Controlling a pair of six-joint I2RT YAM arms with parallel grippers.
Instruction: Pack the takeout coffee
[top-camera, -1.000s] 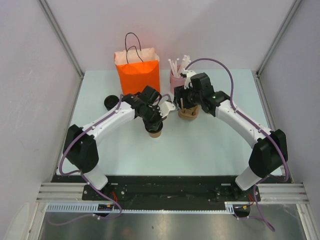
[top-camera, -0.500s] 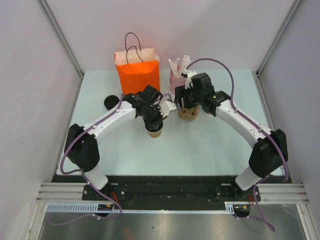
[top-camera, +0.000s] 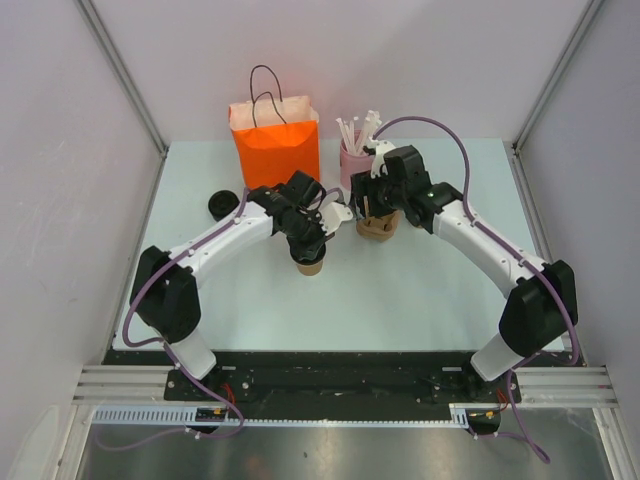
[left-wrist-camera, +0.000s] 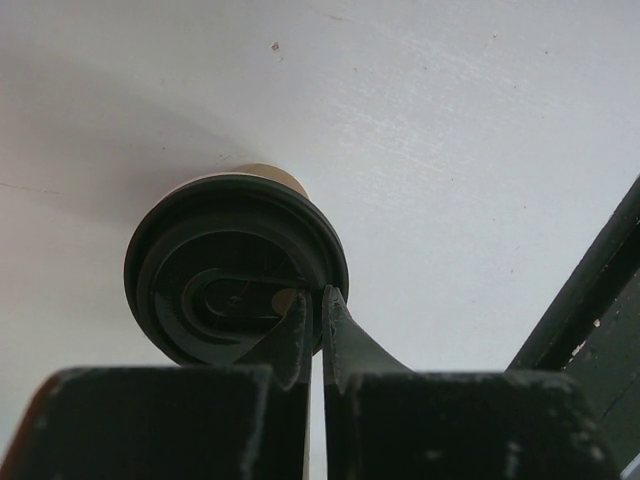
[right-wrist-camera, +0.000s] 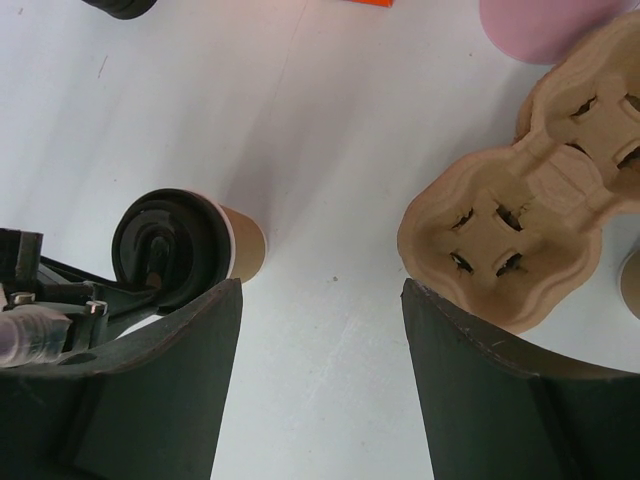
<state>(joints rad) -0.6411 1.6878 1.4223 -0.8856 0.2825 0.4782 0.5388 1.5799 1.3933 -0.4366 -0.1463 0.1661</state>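
Almost nothing has changed over the last second: both of your arms sit where they were, and the coffee has not shifted on the table.

Your left gripper (left-wrist-camera: 320, 300) has its two dark fingers pressed together, with only a sliver of light between them. They pinch nothing, both tips lying over the lid near its edge. The lid is round, black plastic with raised concentric rings and a keyhole-shaped recess. Behind it a strip of the kraft-brown paper cup shows. The cup rests on the table.

Your right gripper (right-wrist-camera: 320, 290) has its broad matte fingers well apart and holds nothing. It hovers over bare table between the coffee and the carrier (right-wrist-camera: 500, 240). The carrier is tan moulded pulp with a rough surface, lobed edges and cross-slit cup wells.

The table (top-camera: 400, 290) is pale and smooth. In the top view the coffee stands near its middle, in front of the orange paper bag (top-camera: 277, 150), which stands upright at the far edge with thin cord handles. A pink cup (top-camera: 353, 162) of white sticks stands right of the bag, and a loose black lid (top-camera: 221, 206) lies to its left.
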